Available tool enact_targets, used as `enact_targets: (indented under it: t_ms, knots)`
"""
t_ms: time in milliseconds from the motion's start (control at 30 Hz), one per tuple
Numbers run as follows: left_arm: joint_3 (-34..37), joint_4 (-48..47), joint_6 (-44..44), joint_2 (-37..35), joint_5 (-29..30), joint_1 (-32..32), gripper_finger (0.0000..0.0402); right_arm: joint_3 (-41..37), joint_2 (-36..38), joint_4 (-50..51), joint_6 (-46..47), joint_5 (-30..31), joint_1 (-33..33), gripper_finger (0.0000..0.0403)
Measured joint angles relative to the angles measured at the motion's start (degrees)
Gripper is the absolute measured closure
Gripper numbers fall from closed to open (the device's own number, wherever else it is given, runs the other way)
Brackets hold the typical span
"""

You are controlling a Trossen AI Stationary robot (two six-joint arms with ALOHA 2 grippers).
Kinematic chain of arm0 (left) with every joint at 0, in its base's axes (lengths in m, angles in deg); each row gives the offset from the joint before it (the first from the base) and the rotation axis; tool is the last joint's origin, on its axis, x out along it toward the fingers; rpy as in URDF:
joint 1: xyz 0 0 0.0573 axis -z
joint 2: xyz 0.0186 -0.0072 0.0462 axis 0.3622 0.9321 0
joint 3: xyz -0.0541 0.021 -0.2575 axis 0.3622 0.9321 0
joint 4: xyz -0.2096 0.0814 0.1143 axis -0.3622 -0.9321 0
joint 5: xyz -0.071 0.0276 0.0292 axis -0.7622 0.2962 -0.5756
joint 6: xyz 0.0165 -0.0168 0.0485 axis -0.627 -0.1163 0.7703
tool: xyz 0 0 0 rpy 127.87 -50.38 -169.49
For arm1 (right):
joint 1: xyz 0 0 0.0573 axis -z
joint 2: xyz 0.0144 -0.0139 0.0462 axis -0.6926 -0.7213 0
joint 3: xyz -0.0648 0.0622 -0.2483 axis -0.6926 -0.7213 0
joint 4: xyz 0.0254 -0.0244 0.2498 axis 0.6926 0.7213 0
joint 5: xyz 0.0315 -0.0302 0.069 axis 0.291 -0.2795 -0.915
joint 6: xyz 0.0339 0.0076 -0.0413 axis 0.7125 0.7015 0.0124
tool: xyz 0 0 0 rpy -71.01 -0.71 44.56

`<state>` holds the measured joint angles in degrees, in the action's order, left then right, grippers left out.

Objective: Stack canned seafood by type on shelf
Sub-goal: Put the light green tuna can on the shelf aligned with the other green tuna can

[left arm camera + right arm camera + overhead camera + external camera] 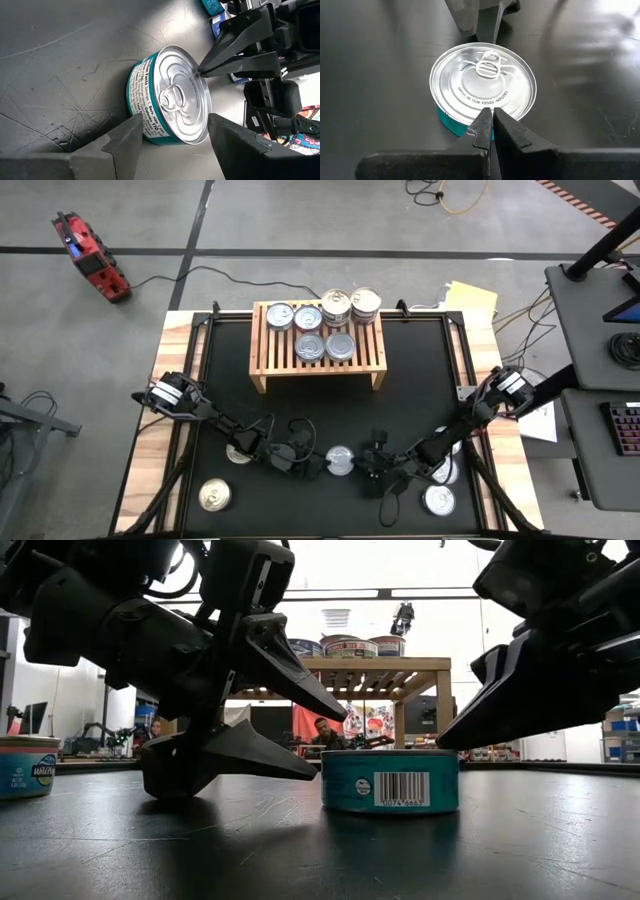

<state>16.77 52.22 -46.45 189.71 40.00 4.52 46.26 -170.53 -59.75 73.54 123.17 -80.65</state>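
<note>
On the black table mat (220, 380), a flat teal tin (341, 460) at lower centre lies between both tools, left gripper (318, 467) parted beside it, right gripper (368, 465) closed at its opposite rim.

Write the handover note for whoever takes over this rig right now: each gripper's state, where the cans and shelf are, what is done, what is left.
Left gripper: fingers open, low on the mat beside the teal can, not gripping it.
Right gripper: fingers shut, empty, tips at the same can's far edge.
Shelf: at the mat's back, six cans on top; whether any are stacked is unclear.
Done: those six are placed.
Left: the teal can, plus loose cans on the mat near both arms.
</note>
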Motion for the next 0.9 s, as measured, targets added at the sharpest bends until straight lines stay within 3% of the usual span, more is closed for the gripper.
enact_targets:
  t_ms: [900]
  knots:
    - [-1.16,-0.07,-0.5,0.12,-0.02,-0.04,0.0191,-0.02,-0.05,2.41,-0.25,-2.09,-1.46,0.0394]
